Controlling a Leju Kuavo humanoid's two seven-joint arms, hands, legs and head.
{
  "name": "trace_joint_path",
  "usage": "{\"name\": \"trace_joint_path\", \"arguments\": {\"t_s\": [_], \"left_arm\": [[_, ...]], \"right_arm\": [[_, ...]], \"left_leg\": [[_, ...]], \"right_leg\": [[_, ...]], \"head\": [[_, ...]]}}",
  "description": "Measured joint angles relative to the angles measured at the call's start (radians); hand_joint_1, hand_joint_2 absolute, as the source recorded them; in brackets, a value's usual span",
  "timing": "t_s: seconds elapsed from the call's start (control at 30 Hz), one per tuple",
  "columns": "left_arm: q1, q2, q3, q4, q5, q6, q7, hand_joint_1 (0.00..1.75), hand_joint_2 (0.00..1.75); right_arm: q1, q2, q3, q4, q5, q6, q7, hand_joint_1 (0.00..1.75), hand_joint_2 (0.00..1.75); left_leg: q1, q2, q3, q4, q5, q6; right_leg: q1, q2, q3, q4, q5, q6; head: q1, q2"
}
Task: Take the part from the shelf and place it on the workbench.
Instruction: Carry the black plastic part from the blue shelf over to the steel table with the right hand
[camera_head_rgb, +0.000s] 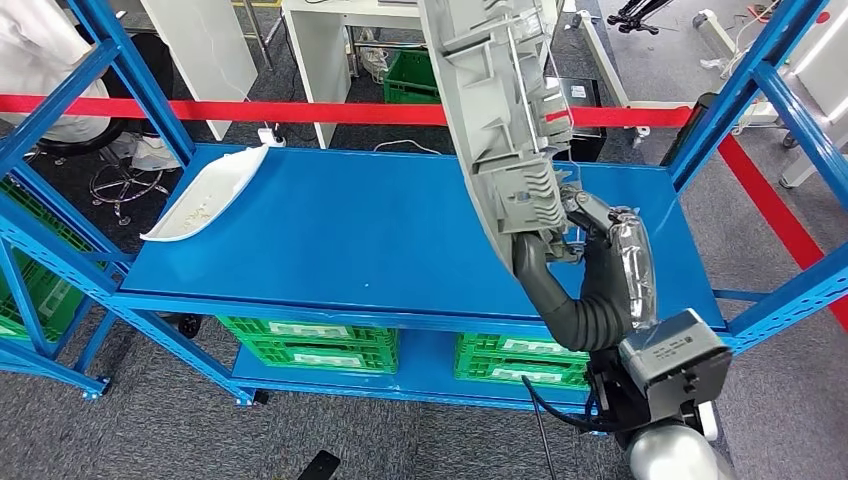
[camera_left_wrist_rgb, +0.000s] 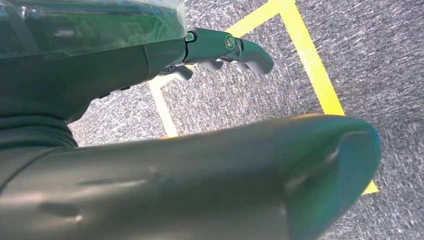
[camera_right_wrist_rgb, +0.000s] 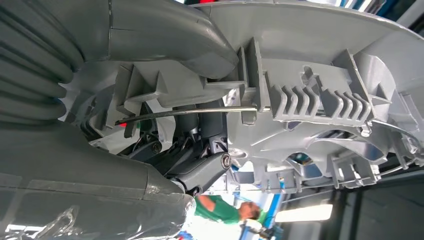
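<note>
My right hand (camera_head_rgb: 575, 235) grips the lower end of a long grey ribbed plastic part (camera_head_rgb: 500, 110), holding it upright above the right half of the blue shelf top (camera_head_rgb: 350, 230). Close up, the part (camera_right_wrist_rgb: 310, 90) shows ribs, clips and a thin metal rod, with my right hand (camera_right_wrist_rgb: 195, 150) wrapped around its edge. A second, white curved part (camera_head_rgb: 205, 195) lies flat at the shelf's far left. My left hand (camera_left_wrist_rgb: 220, 47) hangs over grey carpet with its fingers apart and nothing in them.
Blue uprights (camera_head_rgb: 740, 90) frame the shelf on both sides. Green crates (camera_head_rgb: 310, 340) sit on the lower level. A red tape (camera_head_rgb: 300, 110) runs across behind the shelf, with white tables (camera_head_rgb: 330, 50) beyond. A person in white (camera_head_rgb: 40, 60) sits at the far left.
</note>
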Motion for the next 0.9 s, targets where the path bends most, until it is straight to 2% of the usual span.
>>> {"name": "trace_joint_path", "arguments": {"t_s": [0.5,0.9], "left_arm": [[-0.001,0.004,-0.021,0.0,0.006,0.003,-0.009,0.0,1.75],[-0.002,0.008,-0.027,-0.005,0.007,0.011,-0.008,0.0,1.75]], "right_arm": [[-0.008,-0.003,0.062,-0.105,-0.094,0.048,-0.094,1.75,1.75],[-0.008,-0.003,0.101,-0.135,-0.109,0.063,-0.117,1.75,1.75]], "left_leg": [[0.0,0.0,0.0,0.0,0.0,0.0],[0.0,0.0,0.0,0.0,0.0,0.0]], "right_leg": [[0.0,0.0,0.0,0.0,0.0,0.0],[0.0,0.0,0.0,0.0,0.0,0.0]], "head": [[0.0,0.0],[0.0,0.0]]}}
